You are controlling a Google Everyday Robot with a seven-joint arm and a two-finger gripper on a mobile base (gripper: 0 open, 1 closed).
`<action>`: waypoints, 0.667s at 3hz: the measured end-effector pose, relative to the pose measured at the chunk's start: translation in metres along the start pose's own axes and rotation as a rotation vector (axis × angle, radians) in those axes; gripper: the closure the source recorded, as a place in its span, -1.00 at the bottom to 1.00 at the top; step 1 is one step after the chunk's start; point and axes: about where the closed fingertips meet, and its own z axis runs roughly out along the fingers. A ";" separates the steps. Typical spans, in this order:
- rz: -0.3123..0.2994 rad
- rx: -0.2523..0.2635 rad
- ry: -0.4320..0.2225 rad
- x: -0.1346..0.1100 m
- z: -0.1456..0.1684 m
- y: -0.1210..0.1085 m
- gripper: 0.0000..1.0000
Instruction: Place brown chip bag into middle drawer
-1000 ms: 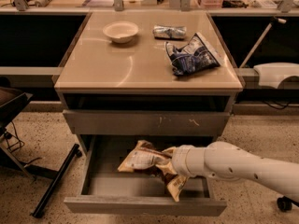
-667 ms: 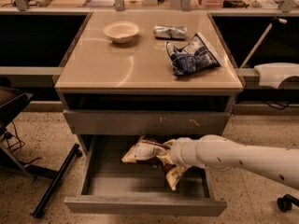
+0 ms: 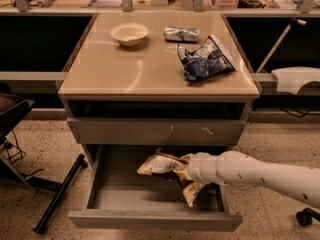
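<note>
The middle drawer (image 3: 150, 220) stands pulled out below the scratched drawer front (image 3: 157, 131); the brown chip bag (image 3: 162, 164) sits inside it, toward 1 o'clock of the drawer's centre, with one yellow end drooping toward 5 o'clock; the gripper (image 3: 190, 169) reaches in from 3 o'clock and meets the bag's right edge; it is clamped shut on the bag; bare drawer floor lies open at 9 o'clock, along the left wall.
</note>
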 end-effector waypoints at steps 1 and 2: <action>0.050 -0.020 0.051 0.062 0.031 0.001 1.00; 0.086 -0.066 0.069 0.108 0.054 0.003 1.00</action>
